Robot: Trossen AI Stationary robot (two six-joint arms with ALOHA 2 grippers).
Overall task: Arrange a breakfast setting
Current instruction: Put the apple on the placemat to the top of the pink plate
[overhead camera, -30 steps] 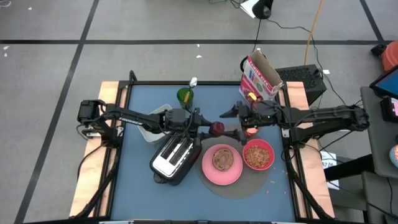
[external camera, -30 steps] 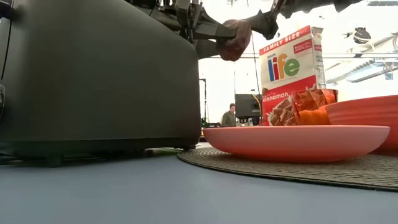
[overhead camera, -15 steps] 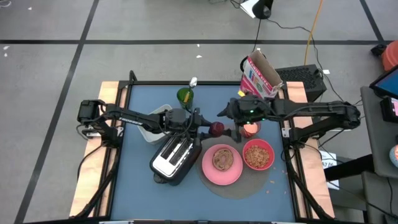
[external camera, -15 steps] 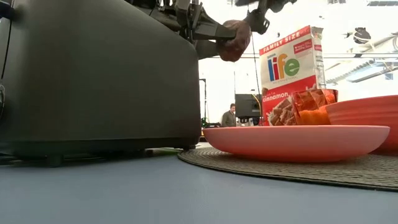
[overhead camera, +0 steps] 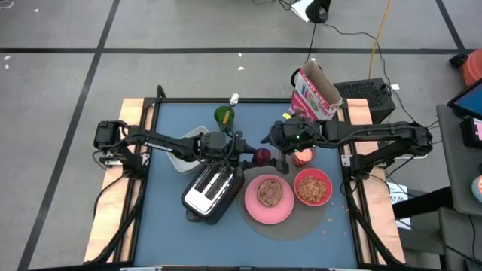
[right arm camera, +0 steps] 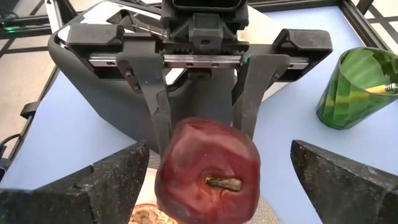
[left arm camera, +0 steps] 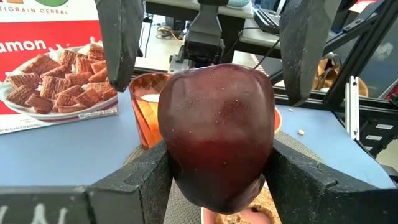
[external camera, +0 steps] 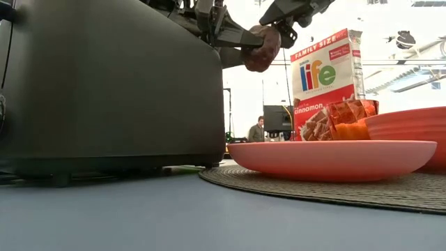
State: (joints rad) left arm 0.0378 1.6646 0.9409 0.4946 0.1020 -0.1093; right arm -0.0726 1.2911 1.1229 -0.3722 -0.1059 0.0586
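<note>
My left gripper [overhead camera: 254, 156] is shut on the dark red fruit [overhead camera: 261, 156], held in the air between the toaster and the pink plate [overhead camera: 252, 207]. My right gripper [overhead camera: 273, 149] is open. Its fingers [right arm camera: 93, 186] stand wide on either side of the fruit [right arm camera: 208, 168] without touching it. The browned bread [overhead camera: 269, 192] lies on the plate. The red bowl [overhead camera: 328, 181] holds cereal. The small orange cup [overhead camera: 303, 156] stands behind the bowl. The spoon stands in the green cup. My left gripper pinches the fruit by its two opposite sides [left arm camera: 171, 155] between its two fingers. The fingers come level from the table's left. The fruit is lifted clear of the table, and its stem end [right arm camera: 224, 183] faces my right gripper.
The silver-and-black toaster [overhead camera: 211, 188] lies left of the plate, under my left arm. A white container [overhead camera: 184, 154] sits behind it. A green cup [overhead camera: 224, 117] stands at the far middle and a cereal box [overhead camera: 316, 94] at the far right. Plate and bowl rest on a round mat [overhead camera: 294, 223].
My right gripper has moved toward the table's left, up to the fruit, and its open fingers now stand on either side of it. My left gripper and the fruit have kept their place.
</note>
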